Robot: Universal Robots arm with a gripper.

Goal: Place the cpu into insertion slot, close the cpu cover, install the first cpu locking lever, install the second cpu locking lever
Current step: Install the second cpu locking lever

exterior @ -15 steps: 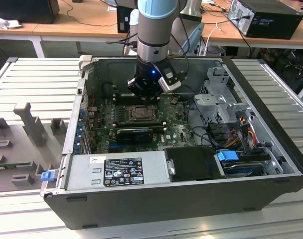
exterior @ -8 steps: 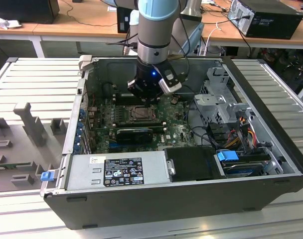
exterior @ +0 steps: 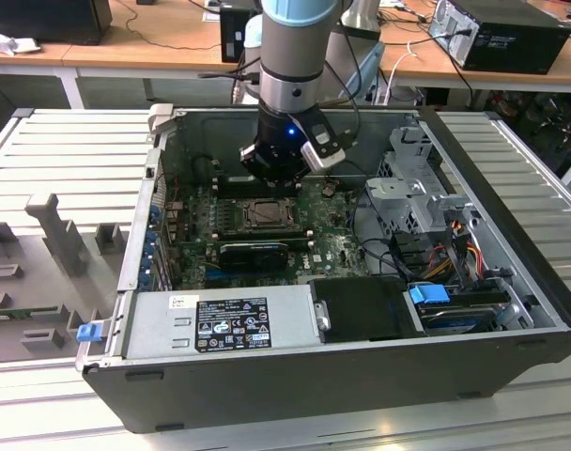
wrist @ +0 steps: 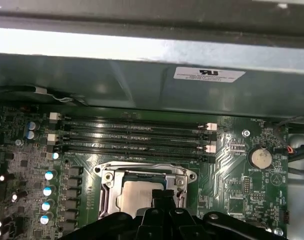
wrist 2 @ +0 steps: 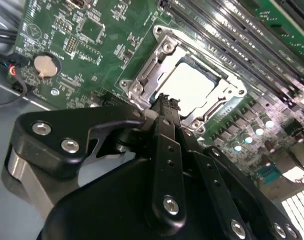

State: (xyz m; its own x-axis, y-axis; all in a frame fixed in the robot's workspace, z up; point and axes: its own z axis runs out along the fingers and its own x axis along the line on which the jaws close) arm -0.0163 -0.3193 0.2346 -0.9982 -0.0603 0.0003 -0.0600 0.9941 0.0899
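The black pincer (wrist 2: 164,107) has its tip at the near edge of the socket (wrist 2: 142,82), fingers drawn together with nothing between them. Just beyond the tip, the pale chip (wrist 2: 192,90) lies flat inside the silvery frame plate (wrist 2: 162,55). A round coin battery (wrist 2: 45,66) sits well off to one side on the green board (wrist 2: 92,45).

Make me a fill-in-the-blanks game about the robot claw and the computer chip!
1. The cpu lies inside the ____ on the green board.
2. The cover is down, and the cpu shows through the square ____ in its middle.
3. The claw has its tips at the cover's edge and holds ____.
4. The round coin battery sits on the ____ board.

Missing words: slot; hole; nothing; green
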